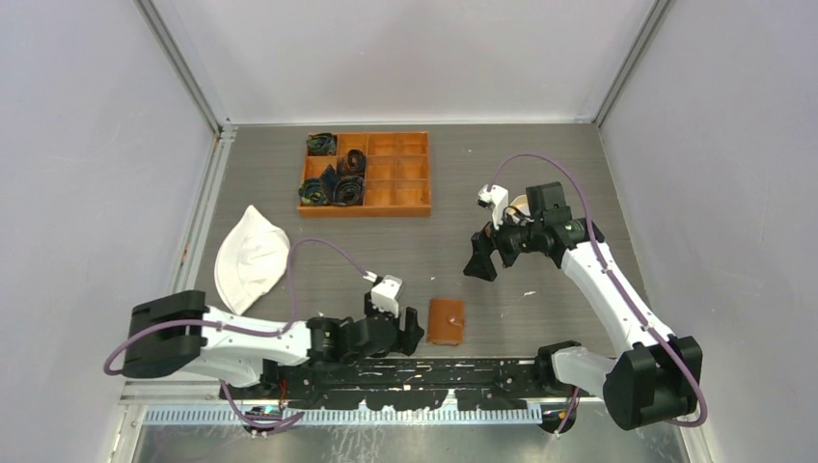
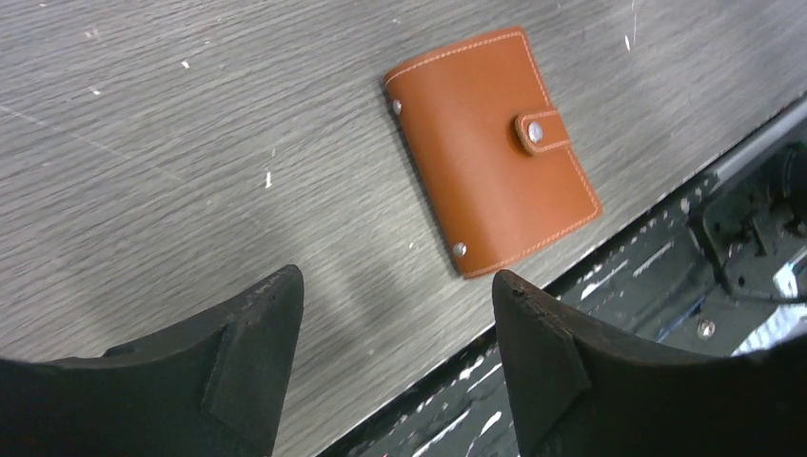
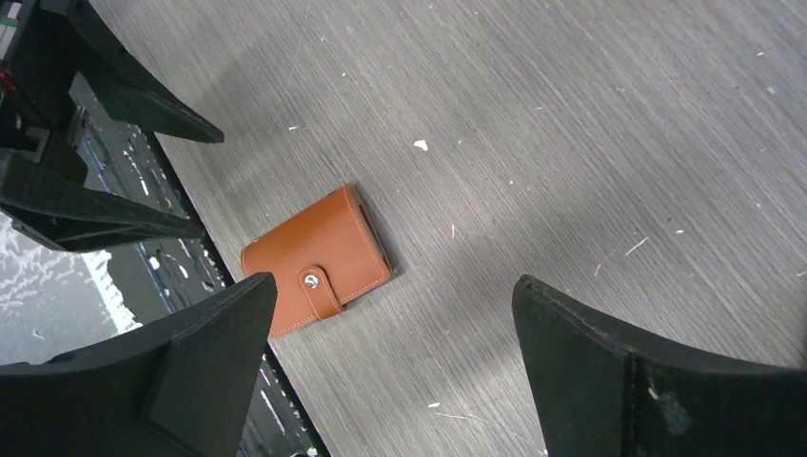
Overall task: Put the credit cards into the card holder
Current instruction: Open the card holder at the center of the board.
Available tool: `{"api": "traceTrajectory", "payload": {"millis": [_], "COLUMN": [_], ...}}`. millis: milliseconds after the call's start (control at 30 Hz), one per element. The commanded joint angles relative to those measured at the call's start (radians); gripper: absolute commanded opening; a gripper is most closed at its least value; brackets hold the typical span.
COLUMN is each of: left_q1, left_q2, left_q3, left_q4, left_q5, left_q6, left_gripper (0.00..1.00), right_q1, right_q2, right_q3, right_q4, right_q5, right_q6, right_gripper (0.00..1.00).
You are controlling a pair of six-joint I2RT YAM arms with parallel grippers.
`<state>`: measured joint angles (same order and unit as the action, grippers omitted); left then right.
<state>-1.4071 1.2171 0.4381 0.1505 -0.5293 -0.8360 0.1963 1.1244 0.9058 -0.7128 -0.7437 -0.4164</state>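
- One brown leather card holder point(image 1: 446, 320) lies folded shut and flat on the grey table point(image 1: 540, 174), close to its near edge, between the two arm bases.
- Its long axis runs from the near edge towards the far side. The snap tab point(image 2: 538, 132) wraps over the long edge on the robot's right and is fastened; the riveted spine faces left.
- Left gripper point(image 1: 413, 333): fingers point(image 2: 257, 324) spread wide and holding nothing. The holder sits just beyond the tips, ahead of the gap and not touching either finger.
- Right gripper point(image 1: 479, 262): fingers point(image 3: 571, 324) also wide apart and empty, raised over the table. Its wrist camera sees the holder well below, nearer the picture-left finger.
- Far from both sets of fingers stand an orange compartmented box point(image 1: 365, 174) with dark rolled items and a white cloth hat point(image 1: 251, 258).
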Motion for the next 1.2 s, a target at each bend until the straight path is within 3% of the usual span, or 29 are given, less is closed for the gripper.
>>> {"api": "traceTrajectory", "payload": {"millis": [0, 267, 433, 733, 967, 1133, 1167], "left_q1": [-0.011, -0.015, -0.014, 0.006, 0.018, 0.041, 0.057], "left_q2": [0.107, 0.225, 0.316, 0.378, 0.453, 0.480, 0.487], "left_q3": [0.107, 0.200, 0.293, 0.311, 0.393, 0.398, 0.393], "left_q4": [0.100, -0.005, -0.078, -0.080, -0.204, -0.244, -0.231], "left_q5": [-0.086, -0.145, -0.146, -0.085, -0.043, -0.017, 0.004], "left_q6": [-0.078, -0.160, -0.171, -0.223, -0.280, -0.310, -0.309], "left_gripper": [0.72, 0.66, 0.57, 0.58, 0.57, 0.40, 0.31], "right_q1": [0.049, 0.101, 0.112, 0.116, 0.121, 0.135, 0.140], "right_q2": [0.030, 0.073, 0.073, 0.073, 0.091, 0.115, 0.120], "right_q3": [0.007, 0.015, 0.016, 0.015, 0.013, 0.015, 0.015], "right_q4": [0.025, 0.021, 0.022, 0.021, 0.017, 0.004, 0.002], "right_q5": [0.050, 0.088, 0.096, 0.090, 0.092, 0.096, 0.096], "right_q6": [-0.003, 0.009, 0.011, 0.013, 0.009, -0.009, -0.016], "right_gripper": [0.99, 0.99, 0.99, 0.99, 0.99, 0.99, 0.99]}}
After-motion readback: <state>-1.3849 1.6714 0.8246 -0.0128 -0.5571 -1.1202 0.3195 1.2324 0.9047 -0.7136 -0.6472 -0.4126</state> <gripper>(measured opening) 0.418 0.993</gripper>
